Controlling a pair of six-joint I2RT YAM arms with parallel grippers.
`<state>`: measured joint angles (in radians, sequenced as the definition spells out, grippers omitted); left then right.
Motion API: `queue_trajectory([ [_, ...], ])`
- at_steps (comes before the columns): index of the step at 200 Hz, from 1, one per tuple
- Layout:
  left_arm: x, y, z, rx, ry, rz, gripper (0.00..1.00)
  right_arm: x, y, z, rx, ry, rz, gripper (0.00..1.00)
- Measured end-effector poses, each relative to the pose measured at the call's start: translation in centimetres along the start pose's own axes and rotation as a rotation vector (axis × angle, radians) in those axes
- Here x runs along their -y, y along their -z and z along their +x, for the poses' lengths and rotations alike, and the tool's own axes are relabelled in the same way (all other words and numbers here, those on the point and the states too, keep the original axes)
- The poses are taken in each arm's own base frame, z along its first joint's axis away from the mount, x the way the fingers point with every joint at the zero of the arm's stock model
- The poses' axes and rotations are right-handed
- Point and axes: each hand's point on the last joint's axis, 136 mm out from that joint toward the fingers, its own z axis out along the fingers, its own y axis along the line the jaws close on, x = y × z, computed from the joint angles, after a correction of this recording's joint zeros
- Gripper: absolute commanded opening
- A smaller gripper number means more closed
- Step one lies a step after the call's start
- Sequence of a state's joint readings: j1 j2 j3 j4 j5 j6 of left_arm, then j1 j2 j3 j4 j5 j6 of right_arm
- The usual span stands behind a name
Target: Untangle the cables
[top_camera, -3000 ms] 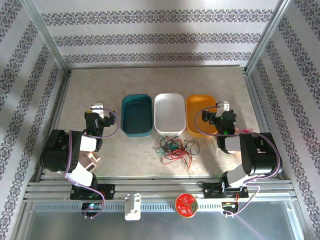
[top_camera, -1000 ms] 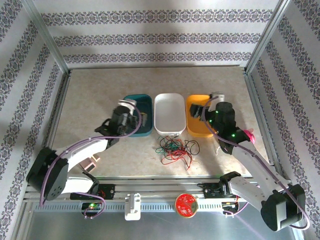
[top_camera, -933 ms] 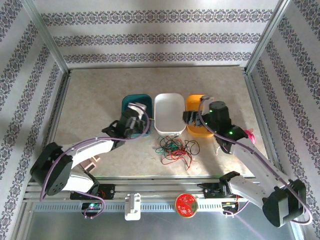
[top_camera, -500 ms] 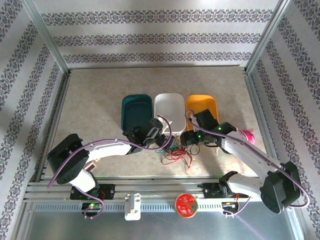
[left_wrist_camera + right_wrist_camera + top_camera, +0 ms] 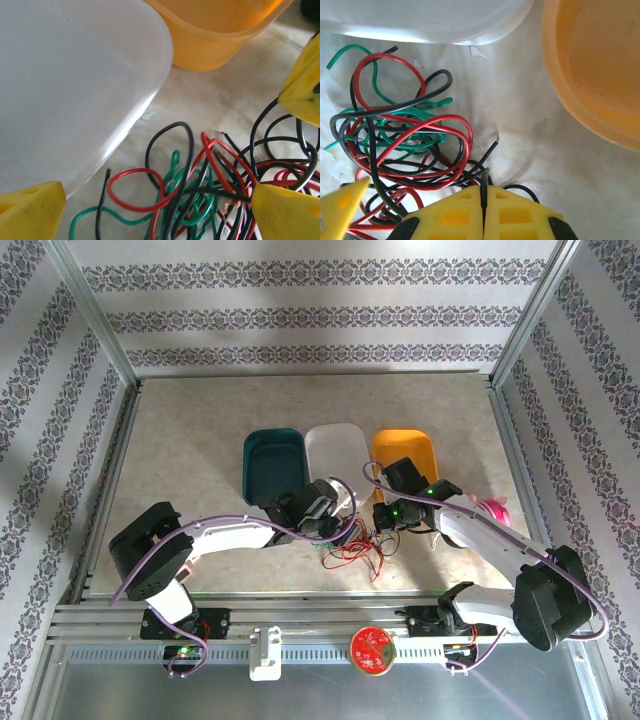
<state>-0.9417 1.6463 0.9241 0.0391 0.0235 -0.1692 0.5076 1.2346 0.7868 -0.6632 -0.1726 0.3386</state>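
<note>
Right gripper (image 5: 484, 200) — tight on cables (image 5: 405, 135)

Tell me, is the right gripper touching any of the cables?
Touching. In the right wrist view the right gripper has its yellow fingers closed together, and a black cable runs straight into the seam between them.
</note>
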Motion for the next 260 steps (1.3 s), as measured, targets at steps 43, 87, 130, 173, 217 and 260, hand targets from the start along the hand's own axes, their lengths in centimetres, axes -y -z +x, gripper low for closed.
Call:
queue_trajectory([
  [43, 0.7, -1.5, -0.5, -0.017, -0.034, 0.024, 0.64, -1.2, 3.6, -2.0, 0.134, 0.019, -0.039, 0.0],
  [87, 0.5, -3.0, 2.3, -0.11, -0.042, 0.025, 0.39, -3.2, 9.9, -5.5, 0.347, 0.031, -0.109, 0.0],
  [130, 0.4, -3.0, 2.6, -0.124, -0.042, 0.017, 0.3, -2.7, 14.9, -7.8, 0.533, -0.012, -0.087, 0.0],
  [173, -0.1, -2.9, 2.6, -0.121, -0.037, -0.011, 0.37, 0.5, 20.6, -10.6, 0.801, -0.097, 0.022, 0.0],
  [217, -0.6, -2.8, 2.8, -0.119, -0.034, -0.04, 0.38, 3.7, 28.5, -14.1, 1.088, -0.205, 0.097, 0.0],
  [260, -1.2, -2.7, 3.5, -0.129, -0.022, -0.068, 0.38, 3.7, 35.1, -16.5, 1.294, -0.213, 0.094, 0.0],
])
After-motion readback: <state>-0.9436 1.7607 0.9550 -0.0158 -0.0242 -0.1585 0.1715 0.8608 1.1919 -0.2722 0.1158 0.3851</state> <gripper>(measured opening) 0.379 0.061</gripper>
